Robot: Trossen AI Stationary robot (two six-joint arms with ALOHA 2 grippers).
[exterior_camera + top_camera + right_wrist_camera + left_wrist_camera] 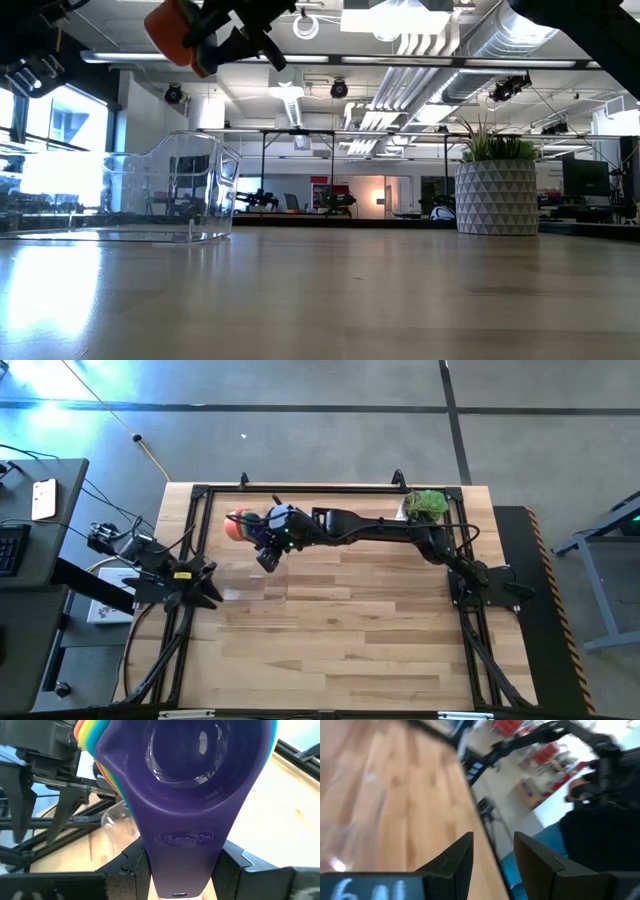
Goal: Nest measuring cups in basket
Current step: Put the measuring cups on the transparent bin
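Observation:
My right gripper (182,880) is shut on a nested stack of measuring cups (240,524). The purple cup (200,765) is the innermost, with rainbow rims (87,732) around it. In the low view the stack's orange underside (175,30) hangs high above the clear basket (160,195), which stands on its flat bottom at the table's far left. My left gripper (492,865) is open with nothing between its fingers, folded back at the table's left edge. My right gripper pinches the stacked handles by their long edges, the purple handle (182,855) on top, one finger (132,867) on each side. The fingers lie along the handles, reaching from the table's right side and slanting down. The stack is lifted clear, its bowls out beyond the fingertips.
A white patterned pot with a green plant (425,504) stands at the table's far right (497,195). A black frame (300,488) runs along the far and side edges. The wooden top (340,630) is bare toward the near side.

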